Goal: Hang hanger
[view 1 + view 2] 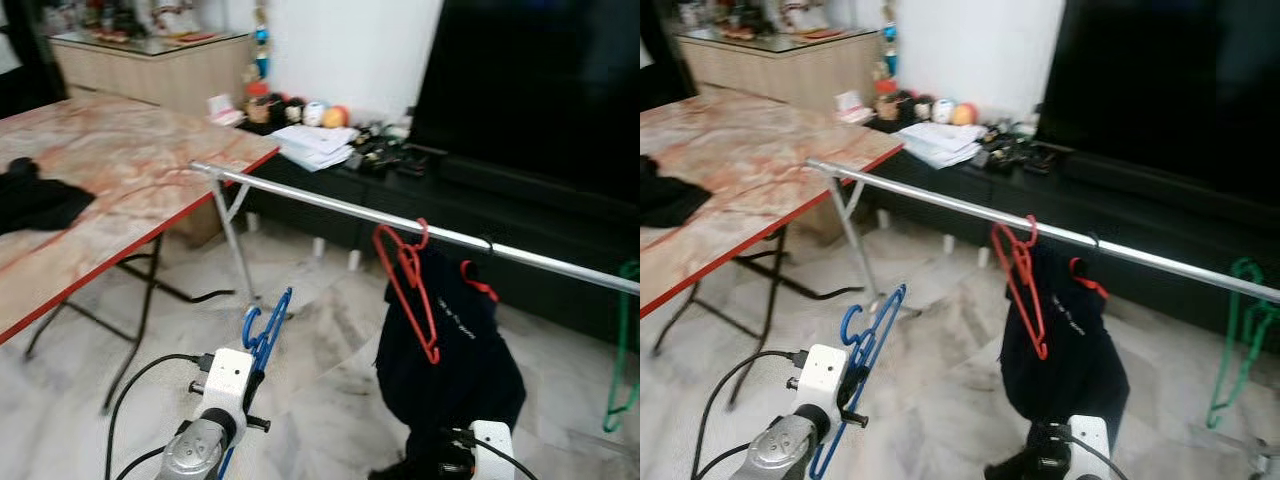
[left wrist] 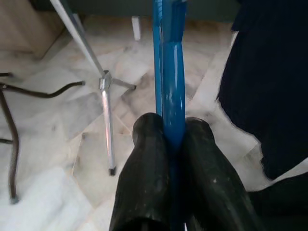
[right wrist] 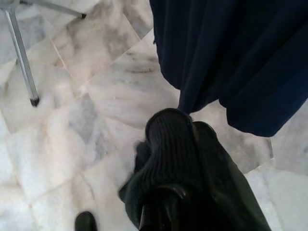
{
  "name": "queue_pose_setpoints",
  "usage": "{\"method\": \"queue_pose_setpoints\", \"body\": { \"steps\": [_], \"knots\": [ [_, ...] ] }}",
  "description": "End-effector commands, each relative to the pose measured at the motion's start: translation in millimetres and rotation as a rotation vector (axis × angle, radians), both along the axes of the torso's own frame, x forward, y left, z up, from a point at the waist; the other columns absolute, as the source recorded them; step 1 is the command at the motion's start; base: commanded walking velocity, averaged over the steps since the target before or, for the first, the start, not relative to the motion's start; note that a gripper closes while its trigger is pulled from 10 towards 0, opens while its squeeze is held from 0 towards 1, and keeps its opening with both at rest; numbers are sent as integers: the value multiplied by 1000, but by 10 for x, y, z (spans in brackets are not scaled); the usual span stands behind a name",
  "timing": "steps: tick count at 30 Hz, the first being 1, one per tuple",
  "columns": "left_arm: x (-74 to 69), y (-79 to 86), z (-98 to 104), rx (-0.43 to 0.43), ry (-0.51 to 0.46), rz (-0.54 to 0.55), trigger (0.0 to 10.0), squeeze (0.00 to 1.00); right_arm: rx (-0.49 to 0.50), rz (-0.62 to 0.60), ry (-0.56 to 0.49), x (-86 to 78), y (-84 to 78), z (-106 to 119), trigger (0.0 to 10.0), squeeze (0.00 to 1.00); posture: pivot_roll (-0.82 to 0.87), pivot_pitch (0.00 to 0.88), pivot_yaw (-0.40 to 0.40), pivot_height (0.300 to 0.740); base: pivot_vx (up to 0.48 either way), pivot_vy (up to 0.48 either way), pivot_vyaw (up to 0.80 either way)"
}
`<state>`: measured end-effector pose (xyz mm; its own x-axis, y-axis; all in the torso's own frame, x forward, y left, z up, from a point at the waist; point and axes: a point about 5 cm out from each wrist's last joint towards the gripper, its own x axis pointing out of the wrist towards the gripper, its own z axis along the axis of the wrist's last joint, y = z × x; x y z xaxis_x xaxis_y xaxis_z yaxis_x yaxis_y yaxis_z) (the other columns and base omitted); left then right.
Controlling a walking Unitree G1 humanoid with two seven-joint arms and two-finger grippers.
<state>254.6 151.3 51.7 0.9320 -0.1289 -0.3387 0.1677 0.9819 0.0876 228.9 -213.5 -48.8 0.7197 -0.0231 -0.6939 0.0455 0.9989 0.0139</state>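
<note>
A blue hanger (image 1: 266, 328) stands hook-up in front of me, low over the floor and below the near end of the silver rail (image 1: 330, 205). My left gripper (image 2: 173, 129) is shut on its lower part, and the blue bar (image 2: 168, 72) runs up between the two fingers. On the rail hang a red hanger (image 1: 408, 285), a dark garment (image 1: 450, 350) and, at the far right, a green hanger (image 1: 622, 350). Low at the right, just beneath the dark garment (image 3: 231, 57), my right gripper (image 3: 185, 129) has a black cloth between its fingers.
A folding table (image 1: 130, 165) with a marbled top and red edge stands to the left, a black cloth (image 1: 35, 200) on it. The rail's stand leg (image 1: 236, 252) meets the marble floor. Behind the rail are a low black console (image 1: 450, 195) and a large TV (image 1: 540, 90).
</note>
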Motion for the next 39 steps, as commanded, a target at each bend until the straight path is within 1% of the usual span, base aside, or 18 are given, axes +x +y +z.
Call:
{"method": "queue_pose_setpoints", "body": {
  "steps": [1, 10, 16, 21, 24, 29, 36, 39],
  "knots": [
    [13, -29, 32, -15, -13, -7, 10000, 0, -14, -2, -29, 47, -37, 47, 10000, 0, 70, 0, 5, 740, 0, 0, -800],
    [16, -4, 50, -18, -15, -11, 10000, 0, -11, 9, -53, 85, 7, 72, 10000, 0, 74, 0, 16, 740, 0, 0, -800],
    [4, 31, 58, -8, -12, -18, 10000, 0, -7, 20, -75, 129, 68, 96, 10000, 0, 76, 0, 29, 740, 0, 401, -800],
    [5, 51, 66, 0, -12, -21, 10000, 0, -6, 28, -96, 174, 107, 125, 10000, 0, 73, 0, 42, 740, 0, 0, -800],
    [11, 22, 68, 10, -13, -42, 10000, 0, -10, 32, -141, 213, 102, 173, 10000, 0, 65, 0, 48, 740, 0, 0, 0],
    [10, -6, 66, 9, -15, -49, 10000, 0, -13, 42, -161, 235, 97, 201, 10000, 0, 63, 0, 48, 740, 0, 0, 0],
    [16, 4, 73, 9, -23, -46, 10000, 0, -24, 58, -196, 303, 110, 265, 10000, 0, 67, 0, 40, 740, 0, 0, 0],
    [9, 19, 60, 2, -10, -39, 10000, 0, -23, 59, -213, 328, 121, 291, 10000, 0, 68, 0, 43, 740, 0, 0, 0]
  ]
}}
